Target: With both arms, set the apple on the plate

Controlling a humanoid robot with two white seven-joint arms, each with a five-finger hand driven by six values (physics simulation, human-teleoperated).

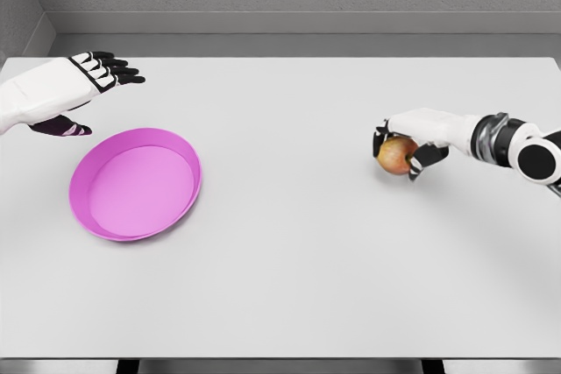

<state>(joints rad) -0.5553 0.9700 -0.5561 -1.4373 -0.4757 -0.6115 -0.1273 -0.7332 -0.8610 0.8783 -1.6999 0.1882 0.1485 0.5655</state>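
The pink plate [136, 184] sits bare on the table [298, 278], the left hand [83, 85] spread open beside it, while the right hand [419, 139] curls around the apple [396, 156] well apart.

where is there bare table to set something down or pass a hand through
Bare table runs wide between the pink plate and the apple, and along the whole near edge. It is crowded only around the plate under the left hand, and where the right hand grips the apple.
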